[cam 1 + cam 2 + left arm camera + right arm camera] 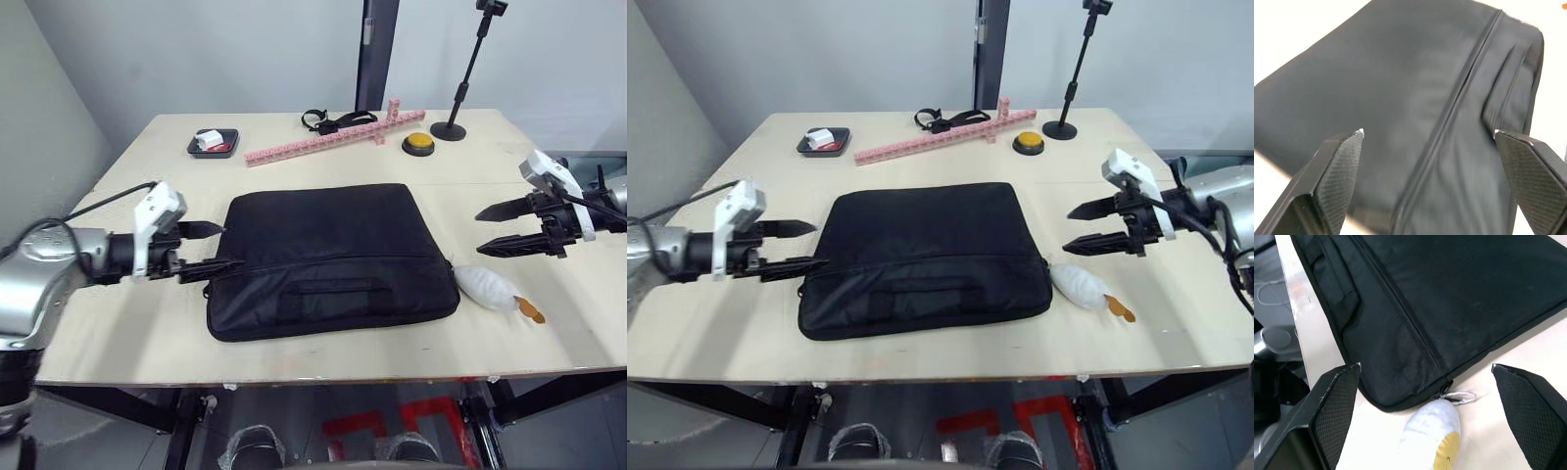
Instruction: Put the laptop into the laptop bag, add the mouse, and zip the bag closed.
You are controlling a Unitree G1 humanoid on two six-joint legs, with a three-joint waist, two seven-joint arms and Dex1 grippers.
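The laptop bag (328, 250) lies flat in the middle of the table, black, handle side toward the front edge. Its zipper (1400, 308) reads as a closed line, with the pull ring (1459, 395) at the right front corner. My left gripper (233, 246) is open at the bag's left edge, its fingers (1337, 171) spread over the fabric and the zipper line. To the right of the bag, my right gripper (478, 234) is open above bare table, holding nothing. The laptop and the mouse are out of view.
A white oval lump with an orange piece (488, 287) lies against the bag's right front corner. At the back stand a pink block bar (333, 137), a black tray (213, 143), a black strap (333, 119), a yellow button (418, 143) and a black stand (458, 98).
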